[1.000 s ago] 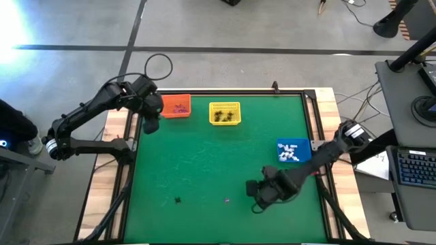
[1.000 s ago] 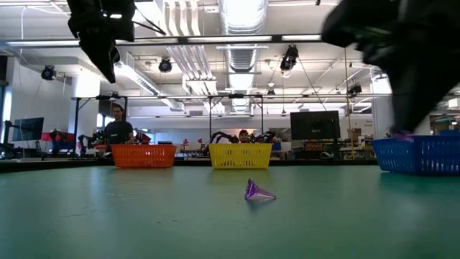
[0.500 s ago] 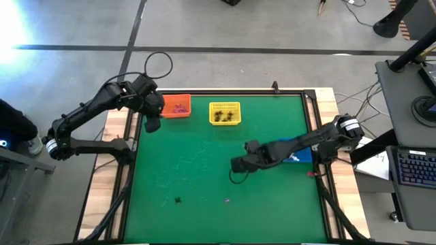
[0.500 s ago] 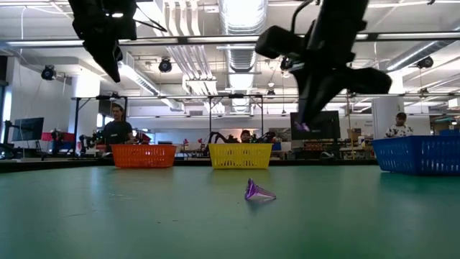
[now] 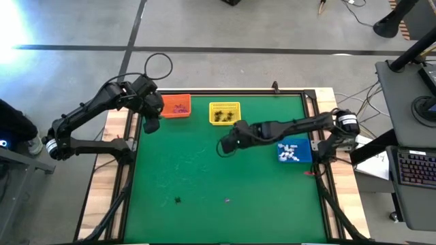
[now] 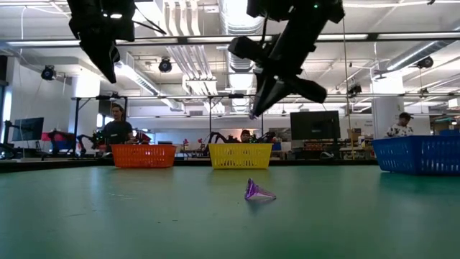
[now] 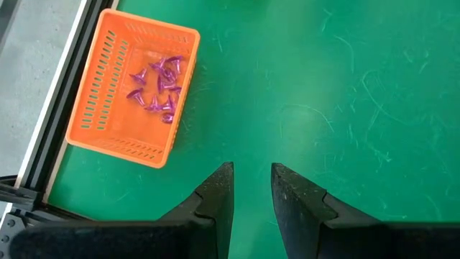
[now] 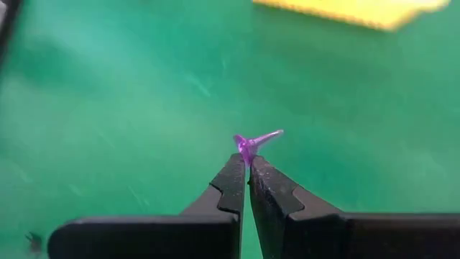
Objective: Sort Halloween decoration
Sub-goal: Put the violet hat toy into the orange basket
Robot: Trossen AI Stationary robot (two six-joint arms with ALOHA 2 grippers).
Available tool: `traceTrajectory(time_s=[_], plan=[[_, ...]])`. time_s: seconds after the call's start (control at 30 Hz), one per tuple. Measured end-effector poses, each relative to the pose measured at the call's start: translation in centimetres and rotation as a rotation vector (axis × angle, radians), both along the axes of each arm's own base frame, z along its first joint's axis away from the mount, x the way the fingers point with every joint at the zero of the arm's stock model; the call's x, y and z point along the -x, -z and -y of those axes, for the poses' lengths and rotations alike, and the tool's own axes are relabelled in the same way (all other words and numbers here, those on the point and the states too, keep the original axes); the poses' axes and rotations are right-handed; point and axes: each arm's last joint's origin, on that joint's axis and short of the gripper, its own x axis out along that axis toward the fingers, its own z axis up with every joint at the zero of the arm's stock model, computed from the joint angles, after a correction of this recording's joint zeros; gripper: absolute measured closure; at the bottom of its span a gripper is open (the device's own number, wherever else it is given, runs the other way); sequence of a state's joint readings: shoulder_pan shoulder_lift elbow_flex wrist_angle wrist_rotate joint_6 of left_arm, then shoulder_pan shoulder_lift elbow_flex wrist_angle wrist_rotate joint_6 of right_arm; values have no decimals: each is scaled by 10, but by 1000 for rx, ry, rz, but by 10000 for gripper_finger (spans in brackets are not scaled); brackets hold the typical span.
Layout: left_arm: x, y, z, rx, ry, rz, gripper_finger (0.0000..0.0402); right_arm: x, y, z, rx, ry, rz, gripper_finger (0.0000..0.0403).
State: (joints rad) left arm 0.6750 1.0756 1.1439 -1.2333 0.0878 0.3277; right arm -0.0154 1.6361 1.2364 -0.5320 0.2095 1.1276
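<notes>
Held trinket: a small purple cone-shaped trinket (image 8: 253,141) sits pinched at the tips of the right gripper (image 8: 246,167), above the green table (image 5: 204,170); it is in the air just in front of the yellow basket (image 5: 224,113)
Right gripper: fingers closed tight on the purple trinket; in the high view the gripper (image 5: 225,145) hangs close to the yellow basket's near side, its arm reaching across from the table's right edge
Loose trinkets: one purple cone (image 6: 257,191) lies on its side on the table, well apart from the yellow basket toward the near edge; a black trinket (image 5: 178,200) lies near that same edge, further left
Sorted trinkets: purple ones (image 7: 158,88) lie in the orange basket (image 7: 100,108), just left of the yellow basket; dark ones (image 5: 222,117) lie in the yellow basket; white ones (image 5: 291,151) lie in the blue basket (image 5: 303,155), right of the yellow basket by the table's right edge
Left gripper: it (image 7: 251,183) hovers empty beside the orange basket, left of the yellow basket; fingers narrowly parted, nothing between them
Background: people (image 6: 116,129) stand in the room far behind the baskets
</notes>
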Motion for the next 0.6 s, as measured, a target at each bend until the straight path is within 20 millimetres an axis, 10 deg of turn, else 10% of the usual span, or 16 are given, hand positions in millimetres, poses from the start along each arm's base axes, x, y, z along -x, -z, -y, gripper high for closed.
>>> traceTrajectory(time_s=[0.6], plan=[[0, 0, 0, 25, -68, 14, 325, -21, -47, 74, 230, -80, 239, 391]])
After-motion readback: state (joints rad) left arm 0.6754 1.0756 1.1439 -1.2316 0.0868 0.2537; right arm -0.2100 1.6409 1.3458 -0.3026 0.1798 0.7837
